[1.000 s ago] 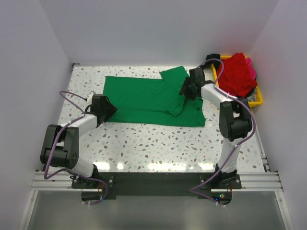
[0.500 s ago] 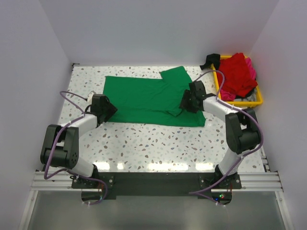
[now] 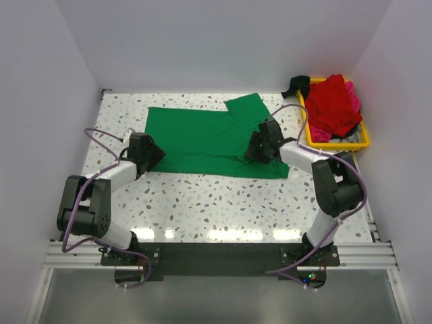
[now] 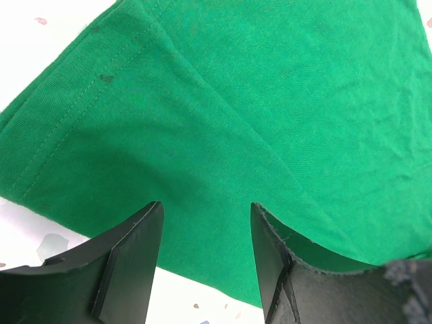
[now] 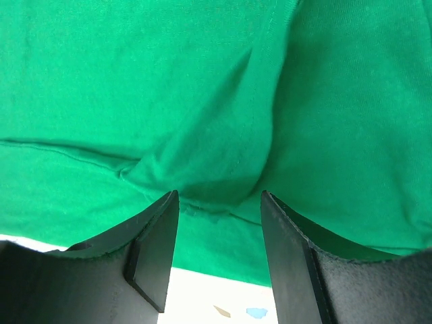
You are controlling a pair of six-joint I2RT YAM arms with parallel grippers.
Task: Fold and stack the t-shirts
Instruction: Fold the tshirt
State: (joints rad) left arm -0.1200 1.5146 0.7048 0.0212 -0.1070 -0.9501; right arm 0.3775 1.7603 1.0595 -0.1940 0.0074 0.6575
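Green t-shirt (image 3: 202,138) is lying flat, long axis running left-right; left claw (image 4: 206,209) and right claw (image 5: 219,197) are sitting spread over it, pinching nothing.

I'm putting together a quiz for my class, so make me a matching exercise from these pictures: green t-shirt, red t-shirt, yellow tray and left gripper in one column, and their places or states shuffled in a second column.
1. green t-shirt
2. red t-shirt
3. yellow tray
4. left gripper

A. heaped in the tray
B. open, at the green shirt's near left corner
C. spread out on the table
D. at the far right of the table

Pairs: 1-C, 2-A, 3-D, 4-B
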